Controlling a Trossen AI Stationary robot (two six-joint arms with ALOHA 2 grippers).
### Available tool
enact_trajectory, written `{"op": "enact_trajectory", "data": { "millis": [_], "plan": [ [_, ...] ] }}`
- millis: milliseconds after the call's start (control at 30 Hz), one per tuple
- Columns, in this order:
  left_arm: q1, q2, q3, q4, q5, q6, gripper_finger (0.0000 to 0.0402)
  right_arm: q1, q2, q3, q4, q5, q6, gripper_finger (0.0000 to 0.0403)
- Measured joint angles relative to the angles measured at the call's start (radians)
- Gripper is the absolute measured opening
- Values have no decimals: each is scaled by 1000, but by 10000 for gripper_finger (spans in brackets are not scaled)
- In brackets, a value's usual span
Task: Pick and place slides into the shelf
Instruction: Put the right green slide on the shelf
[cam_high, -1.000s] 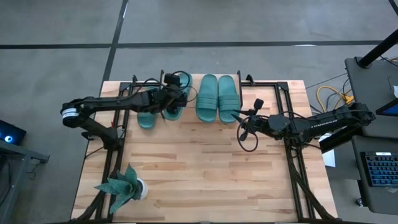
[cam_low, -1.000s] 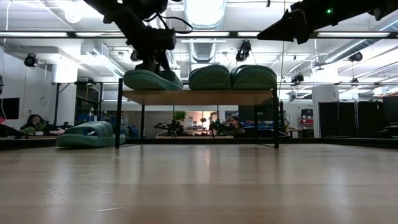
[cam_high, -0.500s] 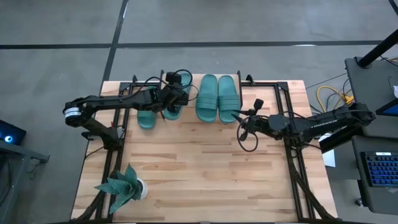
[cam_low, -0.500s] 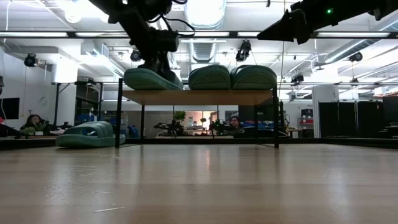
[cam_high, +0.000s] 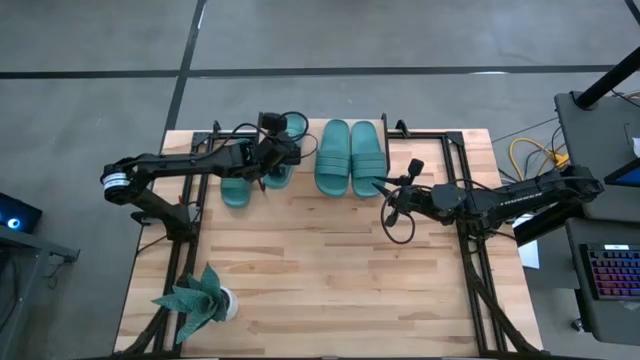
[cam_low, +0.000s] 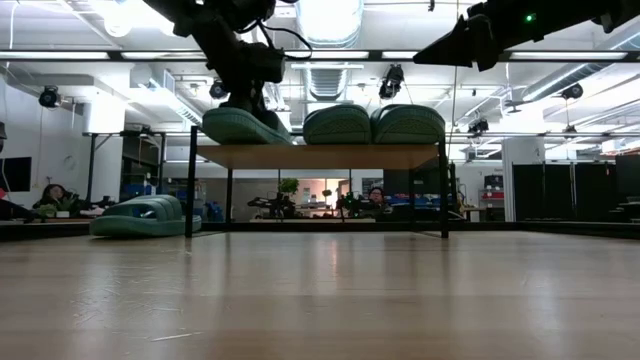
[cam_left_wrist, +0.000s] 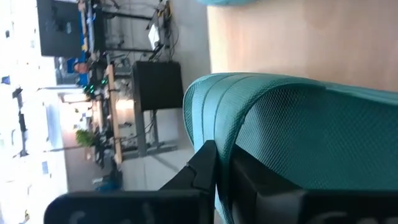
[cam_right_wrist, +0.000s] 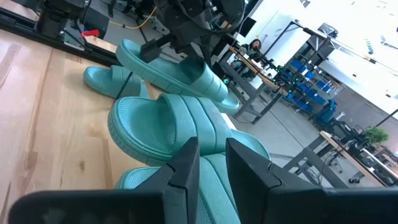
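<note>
The shelf (cam_low: 320, 156) stands at the table's far side. Three teal slides lie on its plank: two side by side (cam_high: 350, 158) at the right and one (cam_low: 247, 126) at the left, a little tilted. My left gripper (cam_low: 246, 100) holds that left slide (cam_left_wrist: 311, 137) by its strap. Another slide (cam_high: 234, 188) rests sole down on the table, left of the shelf. My right gripper (cam_high: 393, 196) hovers nearly shut by the shelf's near right corner with nothing between its fingers (cam_right_wrist: 186, 163). My left gripper's shut fingers come in at a slant, more sideways than down, at the top of the left slide on its strap (cam_left_wrist: 217, 106). The slide lies on the shelf's plank.
A teal plant in a white pot (cam_high: 200, 300) stands at the table's near left corner. Black frame rails (cam_high: 478, 270) run along both sides of the table. The wooden tabletop (cam_high: 320, 280) spreads out before the shelf.
My left gripper has shut its fingers on the left slide on the shelf and stayed in about the same place. The slide has stayed on the plank.
</note>
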Motion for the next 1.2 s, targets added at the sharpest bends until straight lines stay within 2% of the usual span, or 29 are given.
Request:
{"op": "enact_trajectory", "data": {
  "millis": [200,733,1200],
  "plan": [
    [6,0,1,1,-85,0,2,0,0,0,0,0,0,77],
    [92,2,-5,83,-88,25,1,0,0,0,0,0,-8,75],
    [139,87,3,149,-85,83,0,0,0,0,-1,0,-8,69]
  ]
}}
